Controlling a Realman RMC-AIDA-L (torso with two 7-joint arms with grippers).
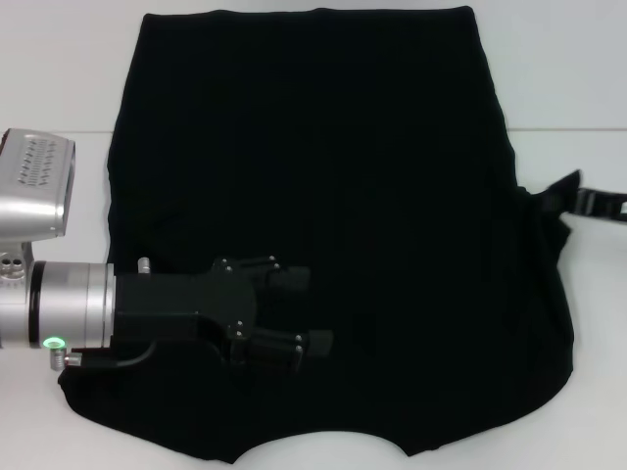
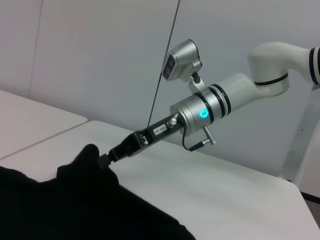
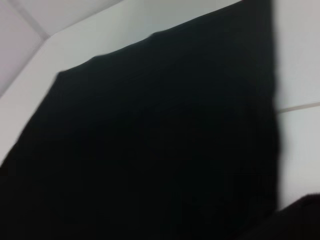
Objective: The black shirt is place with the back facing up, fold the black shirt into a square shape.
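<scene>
The black shirt (image 1: pixel 333 196) lies spread flat on the white table (image 1: pixel 59 69) and covers most of it. My left gripper (image 1: pixel 306 311) reaches in from the left and sits open over the shirt's near left part, holding nothing. My right gripper (image 1: pixel 571 191) is at the shirt's right edge and is shut on a pinch of the fabric. The left wrist view shows the right gripper (image 2: pixel 107 155) holding that fabric up in a small peak of the shirt (image 2: pixel 85 170). The shirt (image 3: pixel 150 150) fills most of the right wrist view.
Bare white table shows left of the shirt (image 1: pixel 59 196) and right of it (image 1: pixel 588 294). A seam (image 1: pixel 578 130) crosses the tabletop. A grey wall (image 2: pixel 100 60) stands behind the table, and the right arm (image 2: pixel 210 107) stretches over the table's right side.
</scene>
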